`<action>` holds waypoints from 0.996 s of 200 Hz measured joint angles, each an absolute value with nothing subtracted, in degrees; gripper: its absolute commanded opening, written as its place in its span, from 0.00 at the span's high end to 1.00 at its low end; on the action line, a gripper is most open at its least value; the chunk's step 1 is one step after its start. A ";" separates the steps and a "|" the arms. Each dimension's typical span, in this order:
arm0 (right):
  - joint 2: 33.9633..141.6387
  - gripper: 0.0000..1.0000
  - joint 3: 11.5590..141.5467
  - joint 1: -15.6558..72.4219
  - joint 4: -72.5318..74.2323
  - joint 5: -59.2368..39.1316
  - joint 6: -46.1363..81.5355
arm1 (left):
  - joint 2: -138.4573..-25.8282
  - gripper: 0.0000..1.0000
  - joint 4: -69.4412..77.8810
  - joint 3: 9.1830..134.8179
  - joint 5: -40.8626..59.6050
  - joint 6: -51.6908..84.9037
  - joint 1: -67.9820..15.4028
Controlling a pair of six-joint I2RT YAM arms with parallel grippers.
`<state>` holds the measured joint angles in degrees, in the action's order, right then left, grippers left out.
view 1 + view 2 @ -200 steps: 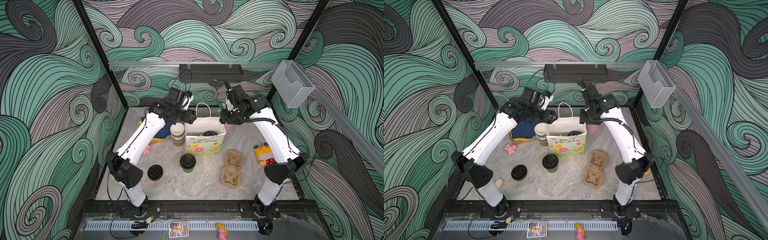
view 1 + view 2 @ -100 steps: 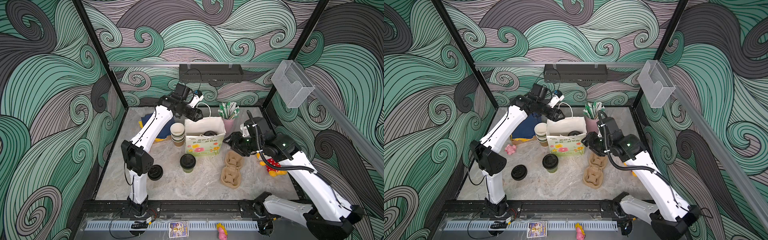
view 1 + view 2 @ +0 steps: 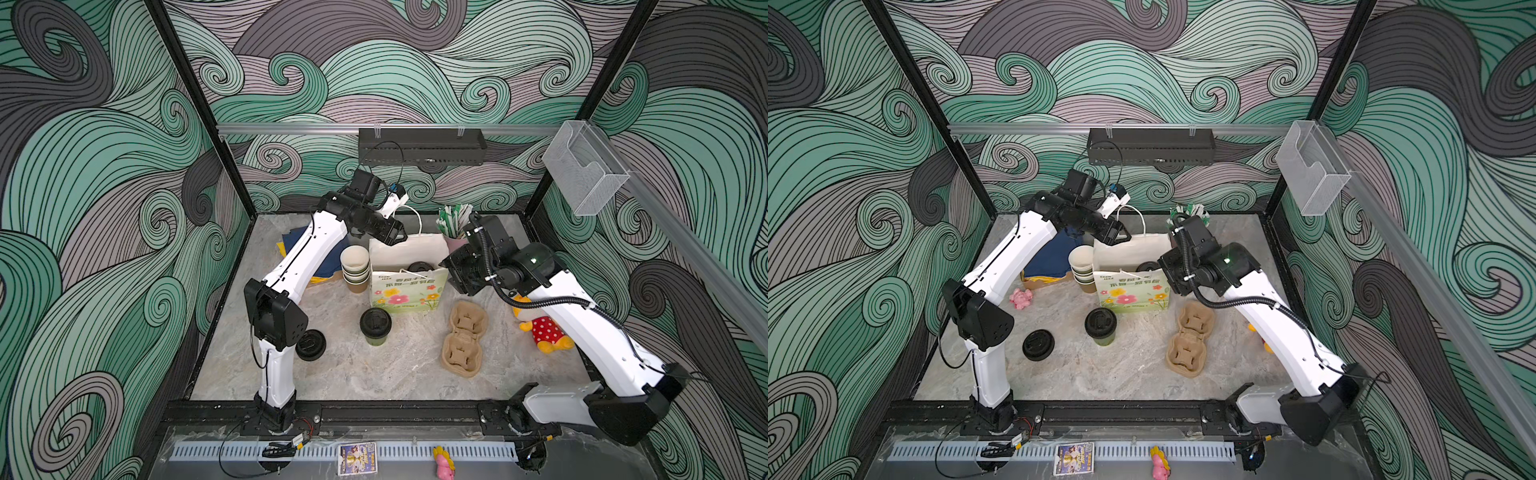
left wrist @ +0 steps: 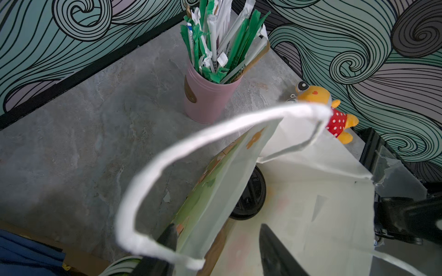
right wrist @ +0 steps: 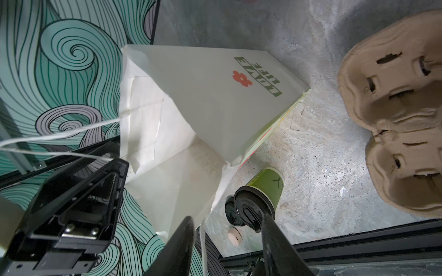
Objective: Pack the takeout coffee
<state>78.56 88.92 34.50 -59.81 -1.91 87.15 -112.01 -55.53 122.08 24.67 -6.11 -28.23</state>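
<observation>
A: Left gripper point(image 4: 216, 227) and right gripper point(image 5: 227, 217) both open, astride bag point(image 3: 409, 291) rim. Which way to go?

B: Forward. Lidded cup point(image 3: 375, 326) upright on worktop point(image 3: 374, 374) before bag, other cup point(image 3: 419, 267) inside. Neither arm clearly nearer.

Bagged cup point(image 3: 420, 267): only lid top shows, paper bag point(image 3: 407, 293) hides the rest. Loose lid point(image 3: 313, 347) beside left arm point(image 3: 307, 257). Bag handle point(image 4: 215, 130) blurred.

The grey tabletop point(image 3: 374, 374) carries a paper bag point(image 3: 409, 291) near its middle, stacked cups point(image 3: 355, 268) just beside it. A lidded cup point(image 3: 375, 326), loose lid point(image 3: 311, 345) and cup carrier point(image 3: 463, 338) lie towards the front edge. The straw cup point(image 3: 453, 241) stands near the back edge, and a plush toy point(image 3: 544, 334) lies at the right edge.
</observation>
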 measured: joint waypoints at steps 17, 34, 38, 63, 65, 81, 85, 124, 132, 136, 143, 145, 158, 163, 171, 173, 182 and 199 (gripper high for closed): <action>81.08 0.65 90.45 34.59 -61.54 -2.02 88.16 | -111.44 0.41 -54.68 121.23 24.62 -5.32 -28.23; 82.54 0.70 90.63 34.65 -62.74 -2.39 88.71 | -110.83 0.40 -54.00 120.90 24.56 -4.49 -28.23; 82.85 0.72 90.65 34.65 -62.98 -2.42 88.79 | -110.65 0.39 -53.91 120.88 24.51 -4.38 -28.23; 84.18 0.83 91.18 34.59 -64.07 -2.87 88.07 | -109.14 0.39 -53.30 120.46 23.97 -3.49 -28.23; 84.23 0.84 91.20 34.52 -64.16 -2.92 88.12 | -108.97 0.39 -53.21 120.40 23.92 -3.40 -28.23; 84.29 0.91 91.24 34.13 -64.69 -3.40 87.15 | -107.37 0.39 -52.51 119.11 23.22 -2.96 -28.23; 84.29 0.93 91.26 33.91 -64.93 -3.46 87.07 | -106.94 0.39 -52.38 118.67 23.03 -2.94 -28.23; 84.88 1.00 93.93 30.55 -68.01 -4.45 82.85 | -102.67 0.38 -51.68 115.31 20.97 -2.52 -28.23; 85.14 1.00 94.83 29.78 -68.51 -4.78 81.62 | -102.06 0.38 -51.59 115.13 20.75 -2.35 -28.23; 85.25 1.00 95.20 29.43 -68.66 -4.97 80.95 | -101.67 0.38 -51.44 115.00 20.60 -2.26 -28.23; 85.52 1.00 95.81 28.77 -68.95 -5.30 79.35 | -101.21 0.38 -51.37 114.93 20.45 -2.02 -28.23; 85.58 1.00 95.98 28.58 -69.04 -5.41 78.96 | -100.99 0.38 -51.33 114.89 20.40 -1.93 -28.23; 86.17 1.00 96.90 27.62 -69.60 -6.31 75.57 | -99.90 0.37 -51.05 114.30 19.99 -1.23 -28.23; 86.41 1.00 97.27 27.24 -69.76 -6.68 74.13 | -99.35 0.36 -50.89 113.82 19.86 -0.73 -28.23; 86.98 1.00 97.93 26.63 -70.04 -7.53 71.37 | -98.43 0.35 -50.50 112.79 19.68 0.01 -28.23; 87.11 1.00 98.08 26.46 -70.08 -7.73 70.74 | -98.26 0.34 -50.39 112.53 19.68 0.16 -28.23; 87.79 1.00 98.76 25.78 -70.19 -8.95 67.55 | -96.95 0.33 -49.89 110.74 19.53 1.17 -28.23; 89.21 1.00 99.94 24.49 -70.39 -11.94 60.73 | -94.24 0.29 -48.66 106.61 19.29 3.01 -28.23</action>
<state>89.21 99.94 24.49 -70.39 -11.94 60.73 -94.24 -48.66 106.61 19.29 3.01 -28.23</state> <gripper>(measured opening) 0.051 0.688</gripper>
